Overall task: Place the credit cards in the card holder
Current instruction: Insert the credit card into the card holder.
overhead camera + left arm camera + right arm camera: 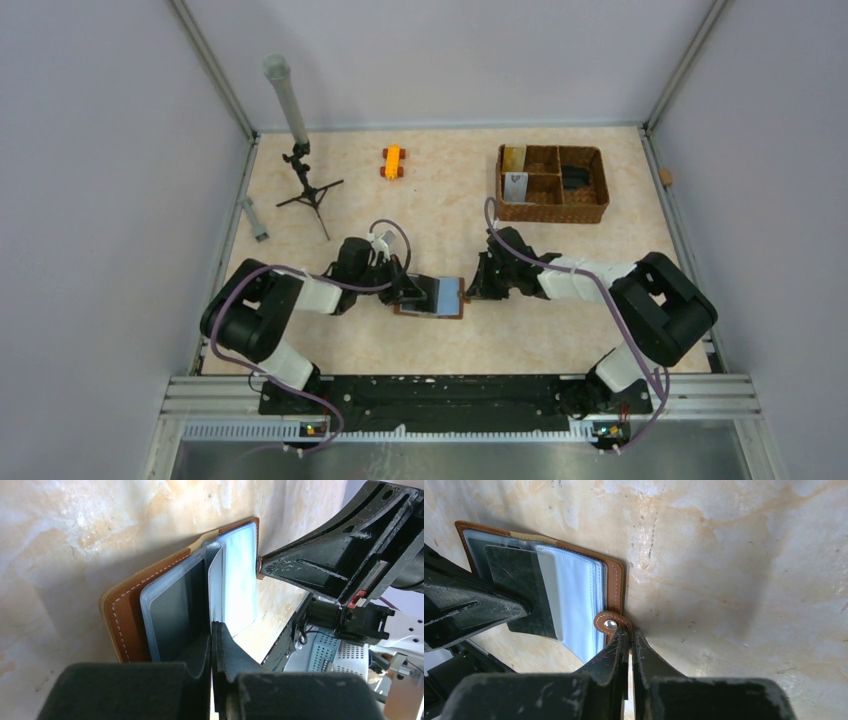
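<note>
The brown leather card holder (447,295) lies open on the table between both arms, its pale blue pockets (579,595) facing up. My left gripper (214,627) is shut on a thin dark grey card (519,580), which stands on edge over the holder's (127,615) left pocket. From the right, my right gripper (630,630) is shut on the holder's (615,580) outer edge, right by the snap tab (610,624). More credit cards, a gold one (513,157) and a silver one (516,187), sit in the woven basket.
The brown woven basket (553,213) stands at the back right, with a dark item (573,178) in one compartment. An orange toy (392,161) and a small tripod holding a grey tube (300,170) stand at the back left. Grey walls enclose the table.
</note>
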Controlling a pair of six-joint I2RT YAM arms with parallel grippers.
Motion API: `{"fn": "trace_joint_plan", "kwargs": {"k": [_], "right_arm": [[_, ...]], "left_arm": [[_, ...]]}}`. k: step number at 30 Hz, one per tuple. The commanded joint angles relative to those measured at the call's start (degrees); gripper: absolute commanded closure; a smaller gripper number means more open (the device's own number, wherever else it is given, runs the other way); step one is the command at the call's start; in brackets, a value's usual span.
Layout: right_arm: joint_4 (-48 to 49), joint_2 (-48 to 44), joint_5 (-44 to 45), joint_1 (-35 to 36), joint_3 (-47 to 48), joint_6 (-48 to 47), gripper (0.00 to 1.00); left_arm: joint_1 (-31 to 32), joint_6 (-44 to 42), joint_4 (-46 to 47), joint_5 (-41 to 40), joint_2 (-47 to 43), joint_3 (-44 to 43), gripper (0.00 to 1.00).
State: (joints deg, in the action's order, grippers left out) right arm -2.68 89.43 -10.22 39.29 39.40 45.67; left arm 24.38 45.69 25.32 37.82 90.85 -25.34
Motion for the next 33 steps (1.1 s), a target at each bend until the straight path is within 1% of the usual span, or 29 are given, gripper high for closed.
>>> {"fn": "trace_joint_plan", "kwargs": {"k": [1, 7, 8, 11, 13, 16, 19, 22, 26, 29, 33], "right_arm": [[-3.02, 2.42, 2.04, 2.06, 0.41, -0.06, 1.0], [-3.02, 2.51, 2.21, 2.29, 0.42, -0.17, 1.0], [-3.02, 2.51, 2.26, 2.3, 0.48, -0.11, 1.0], [-3.15, 2.34, 2.45, 2.31, 0.57, -0.14, 1.0], [-3.41, 2.17, 2.72, 2.34, 0.67, -0.28, 1.0], [-3.69, 1.98, 3.13, 2.37, 0.77, -0.43, 1.0], [-3.65, 1.97, 3.23, 2.38, 0.69, -0.41, 1.0], [-3.48, 1.98, 3.25, 2.39, 0.51, -0.48, 1.0], [-3.38, 1.98, 3.27, 2.37, 0.42, -0.47, 1.0], [-3.36, 1.98, 3.27, 2.37, 0.42, -0.47, 1.0], [-3.23, 1.98, 3.36, 2.37, 0.34, -0.49, 1.0]], "left_arm": [[1.26, 3.51, 3.07, -5.27, -0.6, 3.12, 1.0], [2.2, 4.91, 4.34, -5.92, -0.59, 3.81, 1.0], [2.36, 4.93, 4.26, -5.9, -0.65, 3.79, 0.98], [2.37, 2.97, -0.21, -7.12, -1.89, 2.69, 0.83], [2.42, 0.2, -5.88, -9.27, -4.05, 0.98, 0.73], [2.4, -3.57, -13.98, -12.6, -7.39, -2.15, 0.61], [2.43, -6.2, -19.8, -14.98, -9.38, -4.06, 0.53], [2.35, -7.36, -22.7, -15.78, -10.63, -4.66, 0.47], [2.5, -7.07, -22.85, -14.96, -11.17, -4.3, 0.46], [2.83, -5.45, -20.04, -13.0, -10.19, -3.75, 0.49], [4.33, -4.05, -17.65, -12.33, -7.73, -4.18, 0.52]]}}
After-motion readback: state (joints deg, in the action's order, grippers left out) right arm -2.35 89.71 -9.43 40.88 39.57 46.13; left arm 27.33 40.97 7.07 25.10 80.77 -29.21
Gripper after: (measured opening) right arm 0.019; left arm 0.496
